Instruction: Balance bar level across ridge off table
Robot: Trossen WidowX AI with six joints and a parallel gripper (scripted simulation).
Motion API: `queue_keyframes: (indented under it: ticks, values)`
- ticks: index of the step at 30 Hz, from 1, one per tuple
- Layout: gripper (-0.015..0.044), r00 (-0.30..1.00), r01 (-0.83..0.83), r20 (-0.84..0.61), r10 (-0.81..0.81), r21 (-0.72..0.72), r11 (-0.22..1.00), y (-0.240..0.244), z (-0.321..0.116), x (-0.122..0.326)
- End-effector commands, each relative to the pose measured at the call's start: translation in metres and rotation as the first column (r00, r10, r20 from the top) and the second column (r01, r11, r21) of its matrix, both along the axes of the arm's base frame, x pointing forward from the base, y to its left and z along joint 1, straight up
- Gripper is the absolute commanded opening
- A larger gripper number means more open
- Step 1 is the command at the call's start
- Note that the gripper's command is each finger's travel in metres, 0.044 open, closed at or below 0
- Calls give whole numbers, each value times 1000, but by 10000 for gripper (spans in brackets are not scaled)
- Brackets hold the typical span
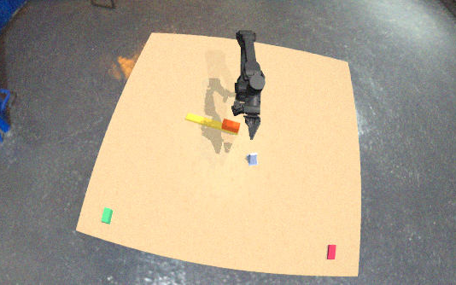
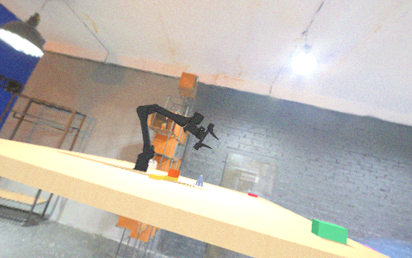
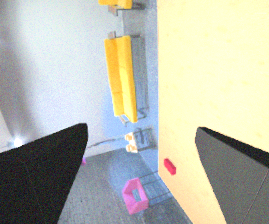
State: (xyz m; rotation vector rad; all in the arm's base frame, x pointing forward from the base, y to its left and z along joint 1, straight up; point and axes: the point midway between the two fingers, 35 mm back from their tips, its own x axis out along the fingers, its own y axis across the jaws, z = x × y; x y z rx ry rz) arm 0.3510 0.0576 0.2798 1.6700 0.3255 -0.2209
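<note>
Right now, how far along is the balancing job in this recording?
Nothing looks done: the yellow bar, with the orange block on one end, lies on the table beside the ridge. Nothing is in hand; the fingers are apart above the table. Left: grasp the bar, lift it, balance it level across the ridge, release.

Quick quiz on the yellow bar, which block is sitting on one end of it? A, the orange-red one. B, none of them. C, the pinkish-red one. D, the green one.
A: the orange-red block sits on one end of the yellow bar, while the green and pinkish-red blocks lie well away from it.
</note>
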Motion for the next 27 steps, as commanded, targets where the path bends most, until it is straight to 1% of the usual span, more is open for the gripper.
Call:
queue_keyframes:
  ticks: [1, 13, 20, 27]
  values:
    - [315, 995, 27, -99, -33, -60, 998, -20, -18, 1]
    - [315, 914, 71, -381, -139, -187, 980, -79, -65, -17]
    - [315, 824, 69, -536, -182, -224, 972, -109, -88, -39]
    - [315, 709, 58, -676, -203, -230, 971, -133, -106, -67]
